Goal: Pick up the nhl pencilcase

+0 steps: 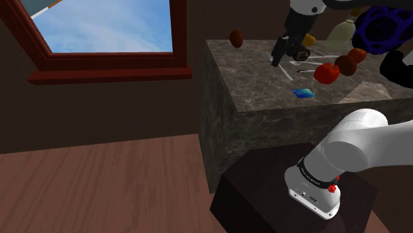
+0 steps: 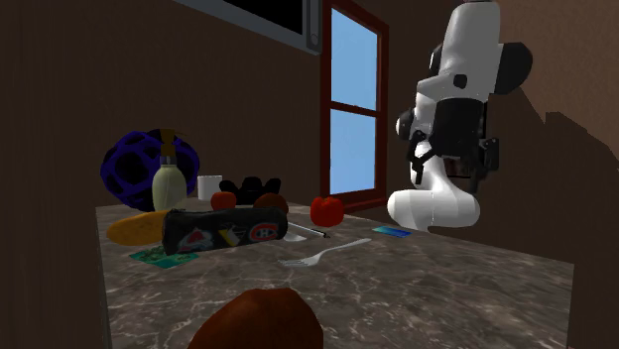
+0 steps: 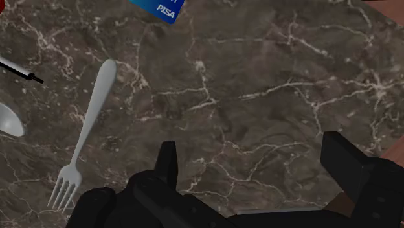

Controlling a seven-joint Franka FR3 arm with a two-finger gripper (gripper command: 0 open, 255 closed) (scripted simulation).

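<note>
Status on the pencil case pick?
End effector open, empty, over bare counter. Pencil case lying on counter, not grasped. Fork lies beside end effector.

Bare marble below, clutter behind the case
The gripper (image 3: 250,152), fingers (image 3: 167,165) apart, hangs over bare counter (image 3: 272,78); a fork (image 3: 84,129) lies just beside and a card (image 3: 158,8) farther off. In the second exterior view the case (image 2: 226,230) is free on top and in front; bottle (image 2: 170,183), cup (image 2: 209,186) and fruit (image 2: 223,199) crowd behind it, and a pen (image 2: 306,232) lies at one end.
</note>
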